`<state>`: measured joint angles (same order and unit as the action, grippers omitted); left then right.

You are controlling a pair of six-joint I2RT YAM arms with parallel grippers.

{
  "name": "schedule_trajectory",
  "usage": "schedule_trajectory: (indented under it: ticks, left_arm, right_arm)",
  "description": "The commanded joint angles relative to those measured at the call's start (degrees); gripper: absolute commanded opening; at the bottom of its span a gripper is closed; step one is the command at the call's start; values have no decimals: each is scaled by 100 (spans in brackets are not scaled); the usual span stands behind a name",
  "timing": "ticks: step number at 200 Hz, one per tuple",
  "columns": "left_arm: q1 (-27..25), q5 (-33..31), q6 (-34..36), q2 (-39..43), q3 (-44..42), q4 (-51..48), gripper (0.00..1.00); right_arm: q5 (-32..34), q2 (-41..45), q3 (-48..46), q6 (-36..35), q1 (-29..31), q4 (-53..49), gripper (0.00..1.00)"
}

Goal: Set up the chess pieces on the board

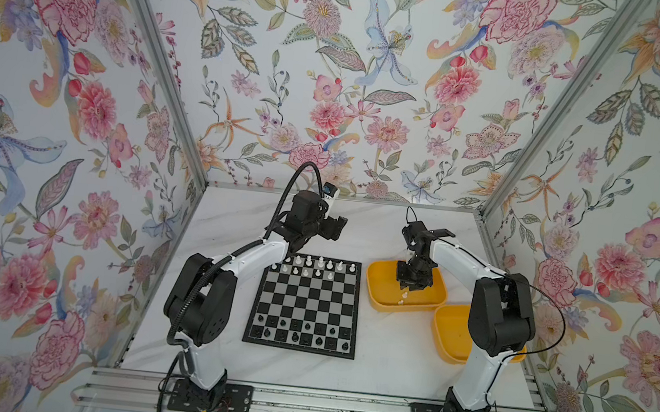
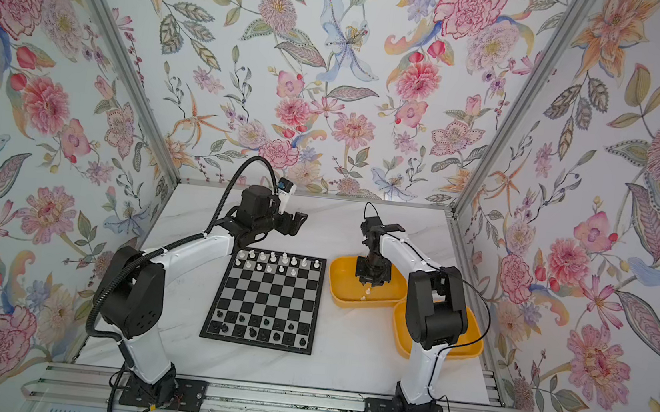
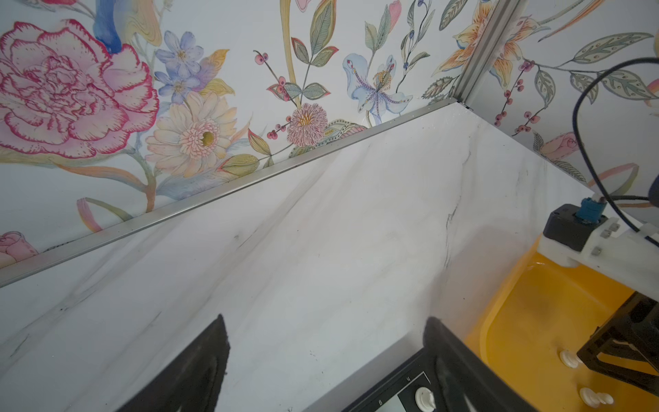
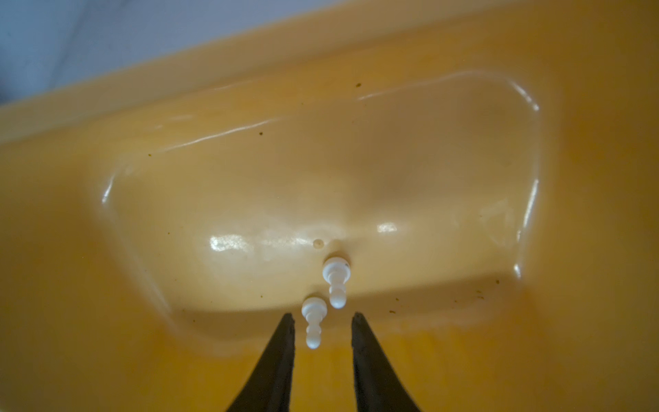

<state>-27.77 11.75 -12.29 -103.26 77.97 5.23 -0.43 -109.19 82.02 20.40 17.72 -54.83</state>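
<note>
Reaching down into the farther yellow tub, the right claw sits low over the tub floor with its two black fingers a little apart. One white pawn lies on its side between them. A sliver of yellow shows on either side of it, so the claw is open around the pawn and not pinching it. The other white pawn also lies on its side, just past the fingertips and just beside the first. In both top views the pair shows as two pale specks under the claw.

The left claw hangs in the air beyond the far edge of the board. Its jaws are spread wide, and its wrist camera shows bare marble counter between the fingers.

The board lies flat in the middle of the counter, between the two arms and just left of the farther tub. White chessmen stand upright on its two far rows, and the second of those rows stops short of the right-hand edge. Black chessmen stand on the two near rows. A second yellow tub sits just beside the first, nearer the front and partly hidden behind the right arm.
</note>
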Motion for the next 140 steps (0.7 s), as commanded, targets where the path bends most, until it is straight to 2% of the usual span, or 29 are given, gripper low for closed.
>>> schedule_trajectory:
  ticks: [1, 83, 140]
  left_arm:
    - [8, 47, 105, -168, 292, -145, 86]
    - [11, 36, 209, -416, 677, -369, 86]
    - [7, 29, 332, -475, 789, -477, 86]
  right_arm:
    - [-107, 74, -141, 18, -100, 137, 29]
    - [-307, -94, -282, 17, -146, 264, 24]
    - [-284, -157, -335, 47, -146, 297, 24]
